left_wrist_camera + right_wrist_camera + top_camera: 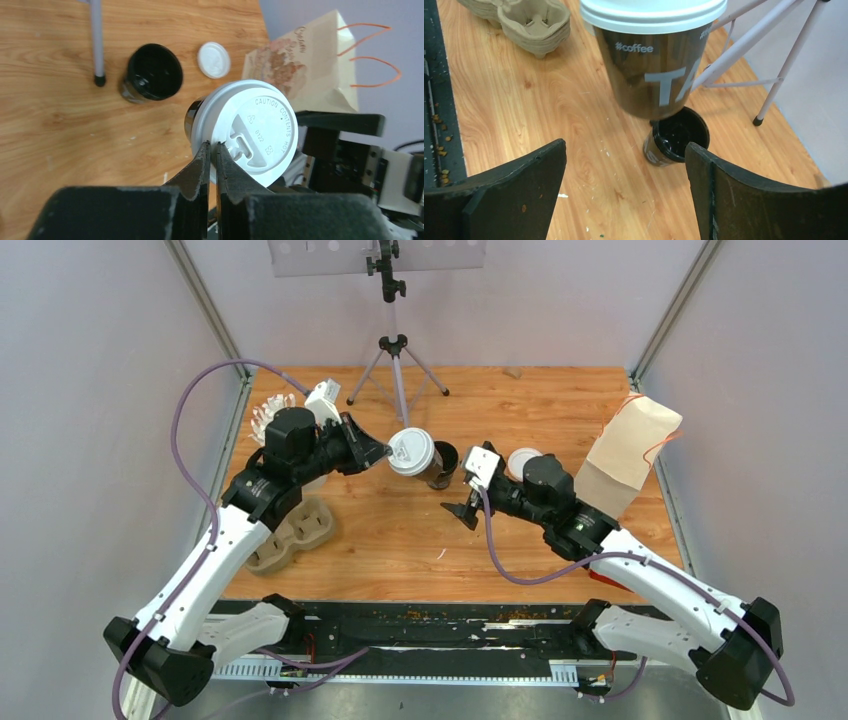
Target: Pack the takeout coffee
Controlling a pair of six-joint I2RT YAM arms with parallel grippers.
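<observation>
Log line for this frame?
left gripper: shut on rim of lidded cup, in air | right gripper: open, empty | open cup, loose lid: on table

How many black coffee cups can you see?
2. The lidded cup is held by the left hand; the open cup stands on the table beside it. More may be hidden.

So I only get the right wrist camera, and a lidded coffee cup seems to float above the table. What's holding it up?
Observer: The left gripper. Its fingers are pinched shut on the rim of the lidded cup.
Visitor: And the open cup below it, is there a lid for it anywhere?
Observer: A loose lid lies flat on the table, a little to the right of that cup.
Visitor: Where could the cups go?
Observer: A paper bag with orange handles sits on the table's right side, past that lid.
</observation>
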